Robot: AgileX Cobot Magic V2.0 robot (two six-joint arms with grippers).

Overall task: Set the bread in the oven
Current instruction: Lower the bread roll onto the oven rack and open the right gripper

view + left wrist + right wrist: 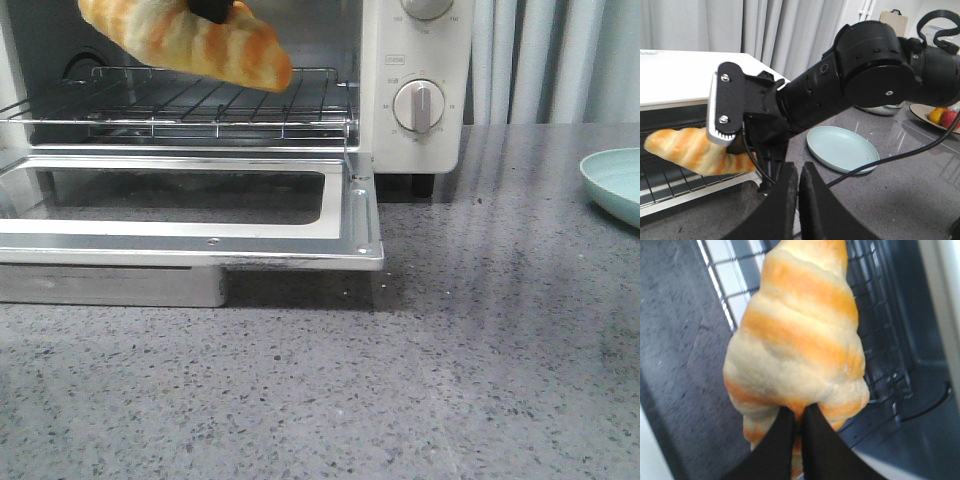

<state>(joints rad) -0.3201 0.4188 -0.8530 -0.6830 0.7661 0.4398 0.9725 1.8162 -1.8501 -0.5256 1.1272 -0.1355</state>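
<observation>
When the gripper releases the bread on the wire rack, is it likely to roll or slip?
The bread looks rounded and tapered, so it may rock or roll slightly on the wire rack. Its surface seems glossy, so it might slide a little. The right gripper pinches into it, suggesting it is soft.

bread (190,42): glossy, smooth crust
oven (415,60): cream, smooth shell; shiny metal door frame
wire rack (200,105): thin metal
table (450,350): speckled grey stone look, slight sheen
plate (842,149): smooth, pale green

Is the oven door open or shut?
Open: the oven door lies flat, exposing the wire rack beneath the held bread.
</observation>
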